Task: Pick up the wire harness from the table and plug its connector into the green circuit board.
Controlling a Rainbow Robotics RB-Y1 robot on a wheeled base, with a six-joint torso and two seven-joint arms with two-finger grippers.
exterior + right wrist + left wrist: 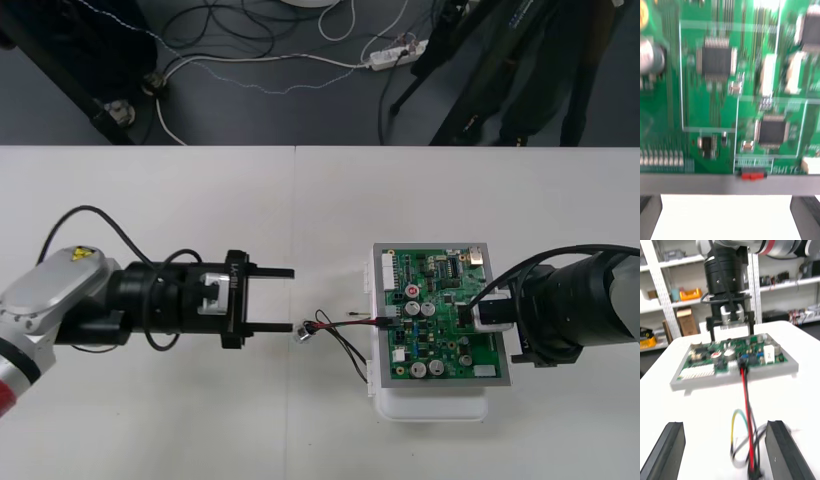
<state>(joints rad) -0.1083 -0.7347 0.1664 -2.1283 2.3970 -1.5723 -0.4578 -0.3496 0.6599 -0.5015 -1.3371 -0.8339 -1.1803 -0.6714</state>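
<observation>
1. The left gripper [290,300] is recorded in the front view over the table [200,210], left of the green circuit board [435,325]. Its fingers are spread wide and nothing is gripped.
2. The wire harness [345,330] lies on the table between the left gripper and the board. Its metal socket [300,335] is seen just beside one left fingertip.
3. From the front view, the wires are traced only as far as the board's left edge. From the left wrist view, the black plug [741,363] is seen seated in the board at that edge. The red wire runs up to it, and slack wires are looped on the table between the left fingers [666,450].
4. The right gripper [466,312] is held over the board's right half. In the left wrist view its fingers are seen parted, with the gap empty.
5. In the right wrist view, black chips [717,60] and the grey frame [685,183] are seen close up.
6. The white base [430,408] is noted under the board.
</observation>
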